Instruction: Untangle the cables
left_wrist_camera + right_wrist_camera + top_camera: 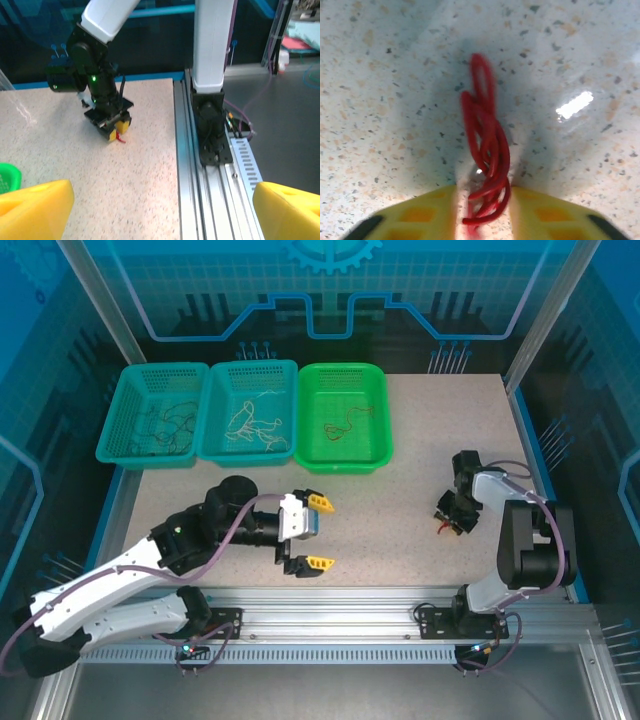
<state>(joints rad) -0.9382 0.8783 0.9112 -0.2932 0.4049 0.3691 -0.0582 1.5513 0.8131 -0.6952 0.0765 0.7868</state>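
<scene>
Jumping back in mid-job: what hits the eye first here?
A bright red cable bunched between the right fingers, down at the right of the table. The left fingers gape wide mid-table, holding nothing. Three baskets along the far edge hold cables sorted by colour.

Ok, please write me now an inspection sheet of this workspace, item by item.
Surface: light speckled table.
Job's things: black cables in the left teal basket; cream-white cables in the middle teal basket; thin red cable in the green basket; red cable bundle on the table at the right gripper.
Clutter: nothing seen.
Grippers: left gripper open, holding nothing; right gripper's fingers closing on the red cable bundle.
Cables: purple-grey hoses along both arms.
Surroundings: aluminium rail at the near edge; blue-lit panels around.
</scene>
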